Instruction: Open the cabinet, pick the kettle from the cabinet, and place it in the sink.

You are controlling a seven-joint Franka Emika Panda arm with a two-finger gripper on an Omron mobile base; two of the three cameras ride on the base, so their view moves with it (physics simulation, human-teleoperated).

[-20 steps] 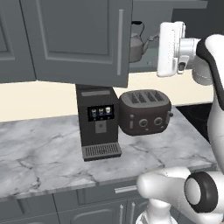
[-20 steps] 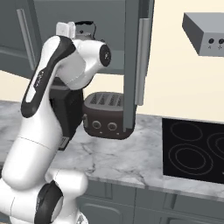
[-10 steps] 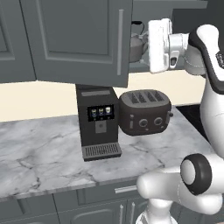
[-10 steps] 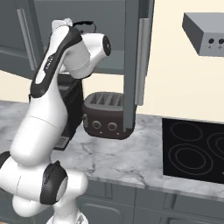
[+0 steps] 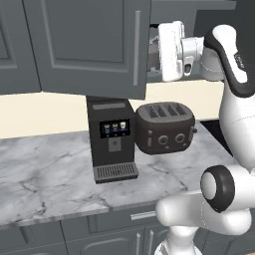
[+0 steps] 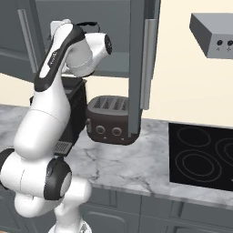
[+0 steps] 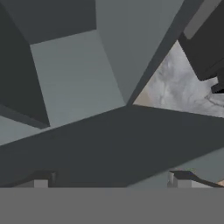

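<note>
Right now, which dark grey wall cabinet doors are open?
The right-hand dark grey recessed-panel door, swung outward edge-on above the dark brown four-slot toaster. The left-hand door with the silver bar handle is open too, swung partly outward.

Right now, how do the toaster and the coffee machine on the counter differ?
The toaster is low, wide and rounded, while the coffee machine is tall, narrow and boxy. The toaster is dark brown with slots on top and round front knobs; the coffee machine is black with a small lit front panel and a drip tray. Both sit side by side on the marble counter, below the cabinet.
</note>
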